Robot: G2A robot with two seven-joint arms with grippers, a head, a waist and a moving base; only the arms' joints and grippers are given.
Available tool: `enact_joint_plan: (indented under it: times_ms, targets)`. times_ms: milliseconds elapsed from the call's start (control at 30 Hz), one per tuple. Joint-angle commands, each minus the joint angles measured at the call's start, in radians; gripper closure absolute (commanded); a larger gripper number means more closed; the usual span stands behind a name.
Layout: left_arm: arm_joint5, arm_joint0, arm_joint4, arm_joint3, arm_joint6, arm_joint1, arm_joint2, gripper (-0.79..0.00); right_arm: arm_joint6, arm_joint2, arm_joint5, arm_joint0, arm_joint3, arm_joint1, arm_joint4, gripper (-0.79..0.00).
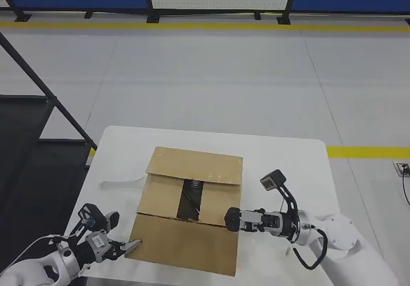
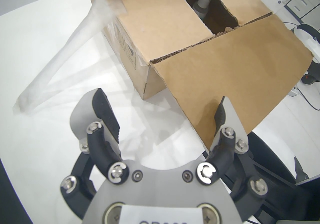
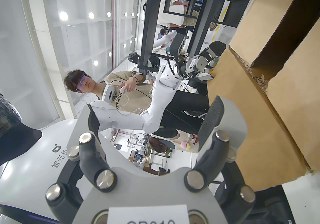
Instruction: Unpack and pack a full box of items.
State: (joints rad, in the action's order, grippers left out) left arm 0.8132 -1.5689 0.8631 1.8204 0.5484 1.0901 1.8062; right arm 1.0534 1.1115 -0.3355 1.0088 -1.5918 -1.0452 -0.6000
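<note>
Cardboard box [image 1: 191, 214] standing in the middle of the white table [image 1: 291, 164], top partly open. Two inner flaps lying nearly flat across the opening, with a dark, ragged-edged gap between them. In that gap, inside the box, the top of a small bottle [image 2: 203, 3] with a pale cap. Far flap [image 1: 194, 166] partly lifted at the box's edge away from the robot. Near flap [image 1: 183, 247] folded outward, sloping down from the box's edge on the robot's side. Strip of clear tape [image 2: 72, 42] hanging off the box's wall on the robot's left, trailing down to the table just beside the box. Left gripper [image 2: 161, 96] low by the left corner of the near flap, fingers [image 2: 105, 109] spread wide, nothing held. One finger right at the flap's lower corner, contact impossible to tell; the other finger over bare table beside the box. Right gripper [image 3: 154, 104] at the opposite side of the box, by the near flap's right edge, fingers likewise spread wide and empty. One of those fingers just beside the cardboard, the other well clear of the box. Seen past the right gripper, the left gripper at the far corner of the same flap.
</note>
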Motion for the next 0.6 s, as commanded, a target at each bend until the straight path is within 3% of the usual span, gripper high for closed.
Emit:
enact_joint_plan:
  times_ms: [0, 200, 300, 567]
  targets:
    - [0.0, 0.0, 0.0, 0.0, 0.0, 0.0, 0.0, -0.785, 0.0, 0.0, 0.0, 0.0, 0.0, 0.0, 0.0, -0.785]
    - [0.0, 0.0, 0.0, 0.0, 0.0, 0.0, 0.0, -0.785, -0.041, -0.003, 0.004, 0.019, 0.0, -0.004, -0.03, -0.785]
    - [-0.028, -0.007, -0.004, 0.006, -0.021, 0.001, -0.016, -0.785, -0.132, -0.017, 0.057, 0.008, 0.041, -0.012, -0.021, -0.785]
    - [-0.035, -0.017, 0.052, 0.006, -0.05, -0.005, -0.045, -0.785, -0.226, -0.065, 0.151, -0.066, 0.173, -0.04, -0.057, -0.785]
